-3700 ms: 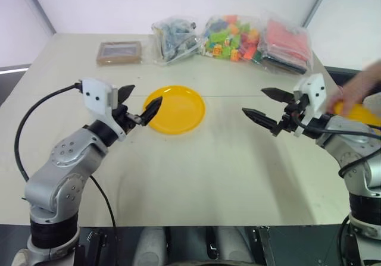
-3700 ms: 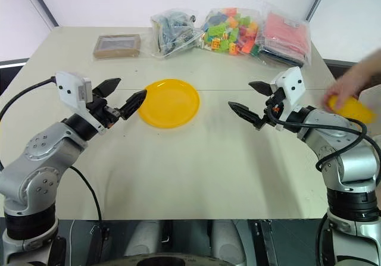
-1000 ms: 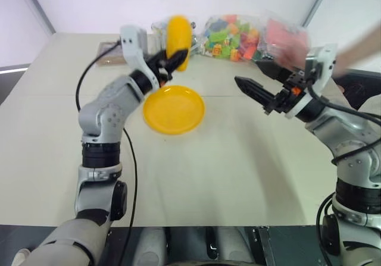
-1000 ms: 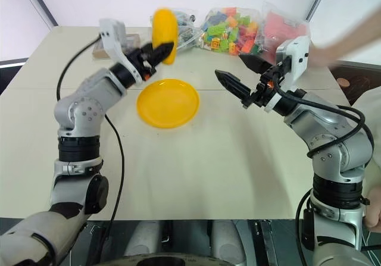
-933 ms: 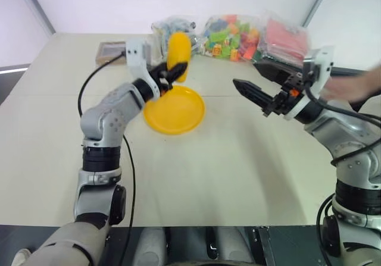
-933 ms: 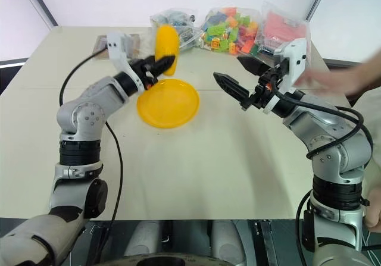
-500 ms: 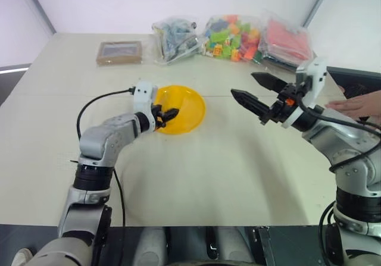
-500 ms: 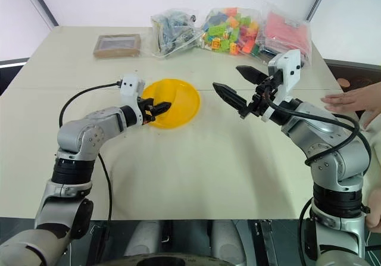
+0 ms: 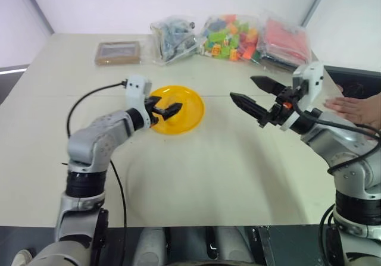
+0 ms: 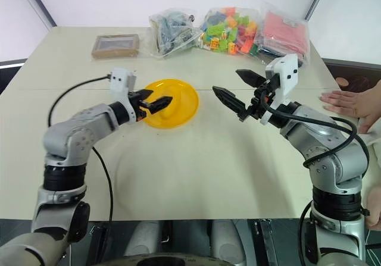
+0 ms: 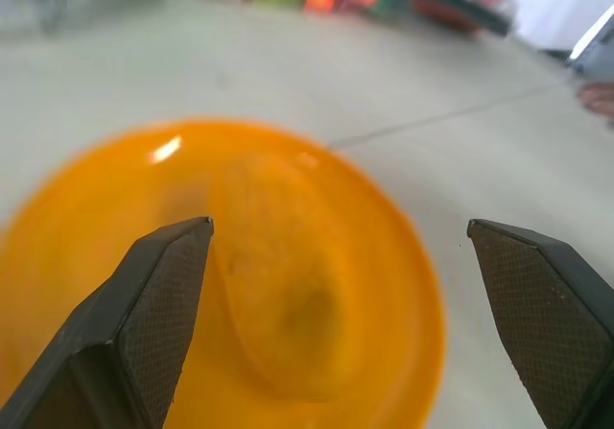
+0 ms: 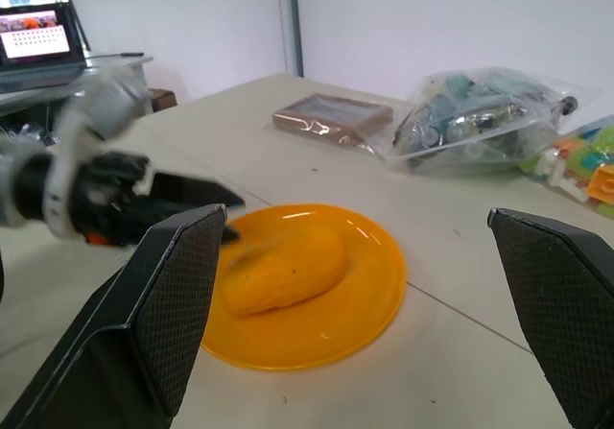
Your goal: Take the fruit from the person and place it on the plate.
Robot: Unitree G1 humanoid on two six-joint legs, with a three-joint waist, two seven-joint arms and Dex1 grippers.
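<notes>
The yellow fruit (image 12: 283,271) lies on its side in the round yellow-orange plate (image 12: 369,295) at the middle of the table. My left gripper (image 9: 165,108) is open at the plate's left rim, its black fingers level and pointing over the plate, apart from the fruit (image 11: 278,295). My right gripper (image 9: 243,88) hangs open and empty above the table to the right of the plate (image 9: 189,112). The person's hand (image 9: 357,106) rests flat at the table's right edge.
Clear bags of coloured bricks (image 9: 229,37), a bag of grey parts (image 9: 174,38) and a red bag (image 9: 287,40) line the far edge. A brown flat box (image 9: 118,52) lies at the back left. A laptop (image 12: 34,21) stands beyond the table.
My left gripper came down from high above the plate with the fruit, opened, left the fruit on the plate and drew back a little. The person's hand withdrew to the table's right edge.
</notes>
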